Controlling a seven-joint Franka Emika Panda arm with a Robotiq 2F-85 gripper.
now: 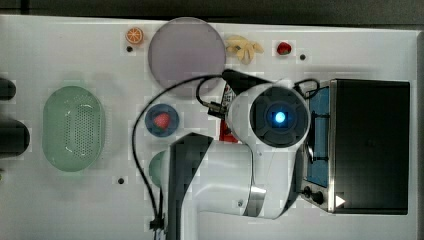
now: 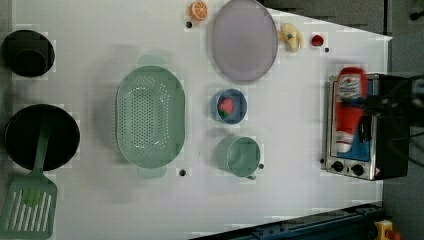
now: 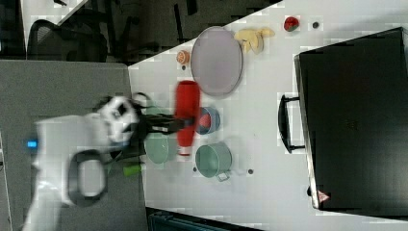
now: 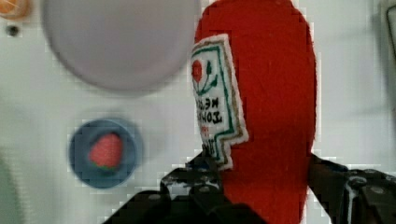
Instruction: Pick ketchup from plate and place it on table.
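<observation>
The black two-finger gripper (image 4: 261,186) is clamping the soft red ketchup bottle (image 4: 266,116) across its narrow width, carrying it aloft clear of the bare lilac round plate (image 4: 116,42), long axis level above the white table (image 4: 42,121).

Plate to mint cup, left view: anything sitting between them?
Yes. In the left view, a small blue bowl holding a strawberry sits between the plate and the mint cup.

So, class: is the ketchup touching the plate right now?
Apart. In the wrist view the gripper holds the ketchup beside the plate, with white table showing between them; the plate is bare.
</observation>
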